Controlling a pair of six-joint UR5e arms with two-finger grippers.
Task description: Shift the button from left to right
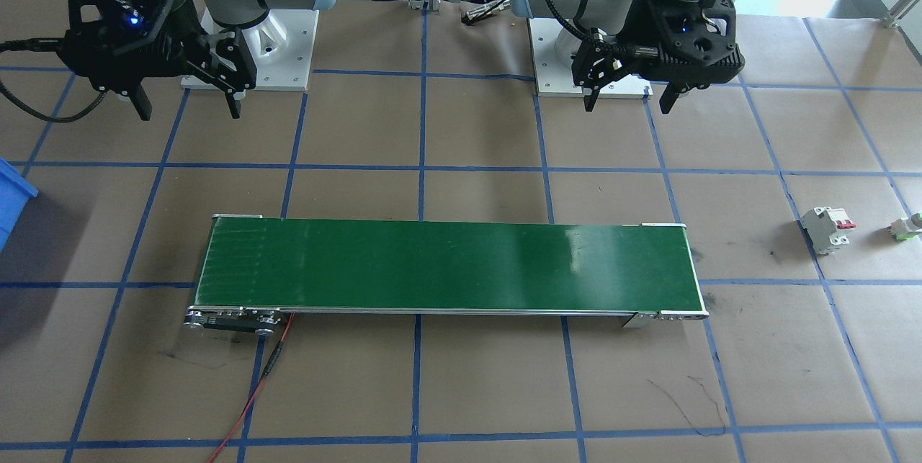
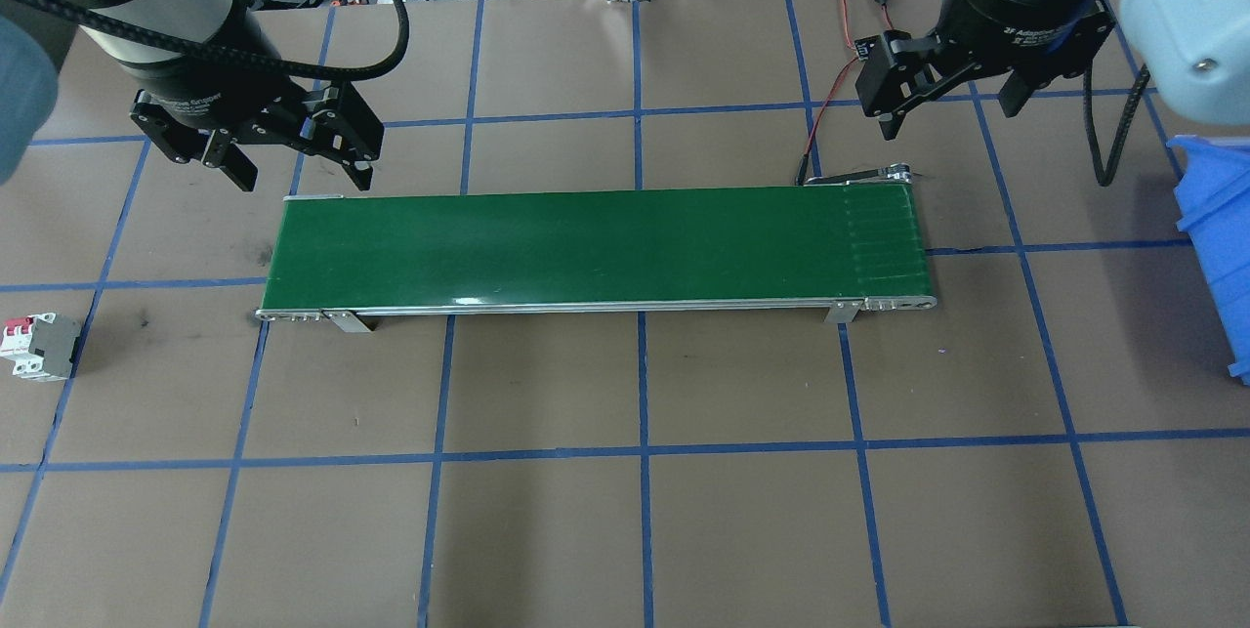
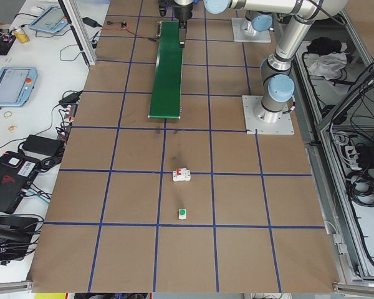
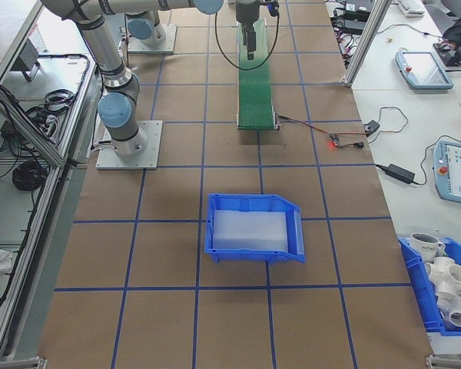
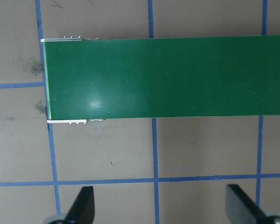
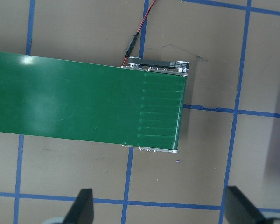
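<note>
the button [image 1: 909, 226] sits on the table's brown paper far out on the robot's left side, well apart from the green conveyor belt [image 1: 446, 266] and just beyond the white circuit breaker [image 1: 828, 230] with its red levers. the left gripper [image 1: 628, 92] hangs empty with its fingers spread, above the table near the belt's left end; the right gripper [image 1: 189, 104] hangs the same way, spread and empty, near the belt's other end

the likely trouble is a mix-up: the breaker lies between the left gripper and the button, and both are small white things, so a reach that stops short would take the wrong one. the button is also small and looks to lie on its side in the front view, so the fingers may slip off its round cap or knock it along the paper. it is near the edge of the arm's reach, i judge

the overhead view cuts the button off entirely, showing only the breaker at its left edge. neither wrist camera shows it. in the left side view it is a tiny green-topped speck, so its exact pose is hard to tell
</note>
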